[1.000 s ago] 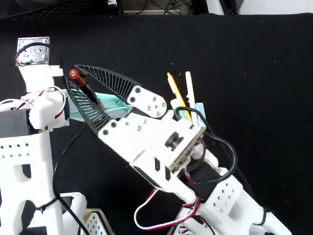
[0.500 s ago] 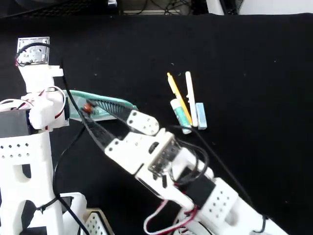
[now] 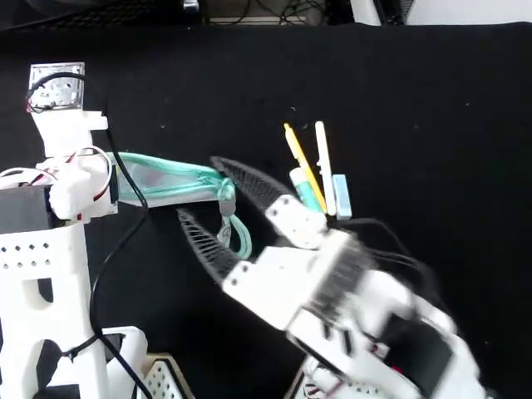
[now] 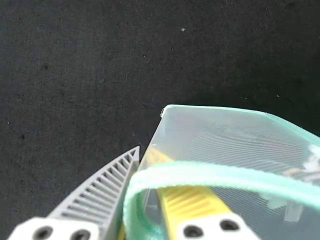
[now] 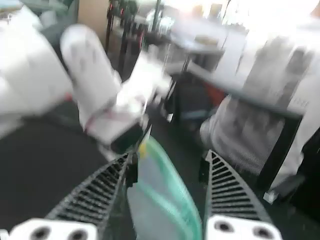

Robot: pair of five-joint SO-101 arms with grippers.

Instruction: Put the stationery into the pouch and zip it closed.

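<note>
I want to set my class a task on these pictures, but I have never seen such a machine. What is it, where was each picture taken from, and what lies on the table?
These are two small robot arms at a black table. One picture looks down from above; the other two come from a camera on each arm's wrist. The left arm pinches a clear, green-edged pouch in its jaws. The right arm holds its jaws open by the pouch's other end, gripping nothing. Beside them lie a yellow pen, a white pen, a small tube and a blue eraser.
</note>
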